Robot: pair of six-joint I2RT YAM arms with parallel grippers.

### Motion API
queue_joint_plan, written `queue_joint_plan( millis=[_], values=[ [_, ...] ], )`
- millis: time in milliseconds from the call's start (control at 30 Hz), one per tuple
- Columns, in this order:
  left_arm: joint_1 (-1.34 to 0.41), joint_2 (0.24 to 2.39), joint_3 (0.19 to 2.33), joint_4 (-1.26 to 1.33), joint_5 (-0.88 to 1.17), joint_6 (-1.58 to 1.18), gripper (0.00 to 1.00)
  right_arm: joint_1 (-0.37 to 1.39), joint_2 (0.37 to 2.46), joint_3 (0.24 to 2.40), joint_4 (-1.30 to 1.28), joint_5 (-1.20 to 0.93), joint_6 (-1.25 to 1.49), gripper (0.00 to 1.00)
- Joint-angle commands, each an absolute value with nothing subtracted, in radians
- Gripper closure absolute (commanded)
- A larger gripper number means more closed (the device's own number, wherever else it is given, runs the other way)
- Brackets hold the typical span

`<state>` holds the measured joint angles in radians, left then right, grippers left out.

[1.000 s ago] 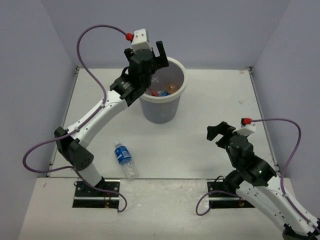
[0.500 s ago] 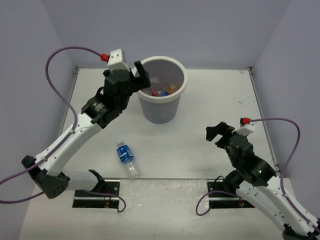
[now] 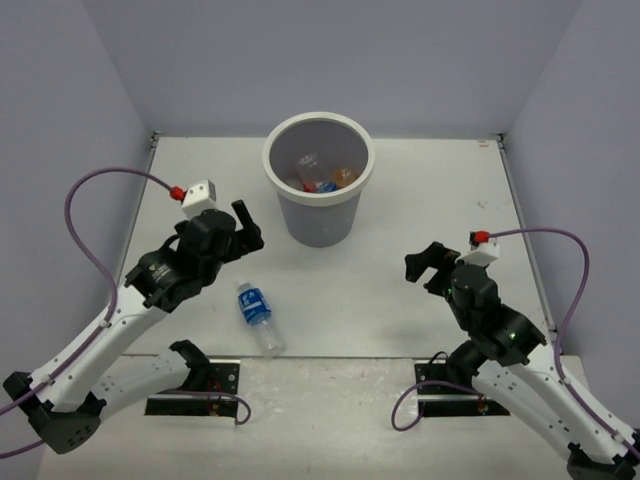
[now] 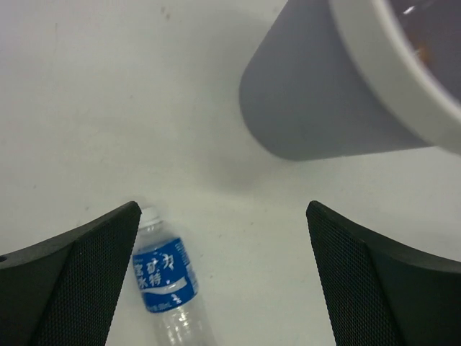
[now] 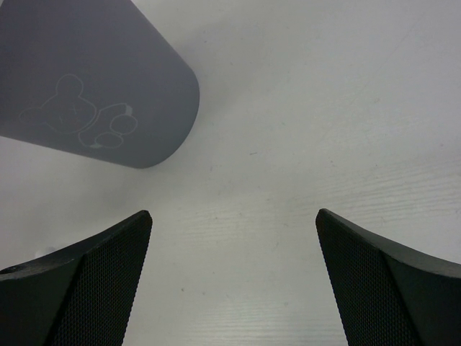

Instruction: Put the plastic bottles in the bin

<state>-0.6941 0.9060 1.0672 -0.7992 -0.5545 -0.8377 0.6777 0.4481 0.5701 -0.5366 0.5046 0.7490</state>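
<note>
Top external: bin (image 3: 322, 222), bottles (image 3: 320, 178) inside; blue-label bottle (image 3: 255, 316) flat on table (image 3: 420, 190) (near left gripper (image 3: 248, 226)); right gripper (image 3: 425, 264) and left both spread apart, empty.

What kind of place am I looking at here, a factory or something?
Likely a small lab test booth, not a factory: plain walls box in a white table with a bin and a bottle lying on it.

The left gripper (image 3: 247, 224) leaves the bin (image 3: 322, 222) rim and swings back toward 7 o'clock, now near the lying bottle (image 3: 256, 314), at its 11 o'clock; the right gripper (image 3: 424, 264) nudges toward 9 o'clock.
</note>
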Motion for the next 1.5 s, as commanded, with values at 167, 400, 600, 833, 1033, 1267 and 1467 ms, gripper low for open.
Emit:
queue_joint_plan(
  millis=[167, 400, 600, 833, 1033, 1267, 1467],
  values=[
    [-0.69, 0.972, 0.771, -0.899, -0.365, -1.007, 0.0, 0.676, 0.492, 0.598, -0.506, 0.534, 0.766, 0.01],
    [-0.692, 1.048, 0.626, -0.758, -0.276, -1.06, 0.0, 0.675, 0.494, 0.598, -0.505, 0.535, 0.77, 0.01],
    [-0.692, 1.127, 0.539, -0.627, -0.252, -1.089, 0.01, 0.675, 0.492, 0.597, -0.506, 0.526, 0.776, 0.01],
    [-0.692, 1.139, 0.548, -0.562, -0.226, -1.064, 0.45, 0.675, 0.494, 0.598, -0.506, 0.517, 0.774, 0.01],
    [-0.692, 1.035, 0.616, -0.655, -0.312, -1.059, 0.7, 0.676, 0.494, 0.598, -0.506, 0.518, 0.773, 0.01],
    [-0.692, 0.853, 0.842, -0.754, -0.544, -1.023, 0.75, 0.675, 0.494, 0.597, -0.506, 0.514, 0.775, 0.01],
    [-0.692, 0.775, 1.017, -0.498, -0.509, -0.813, 0.74, 0.676, 0.508, 0.603, -0.504, 0.509, 0.756, 0.01]
  ],
)
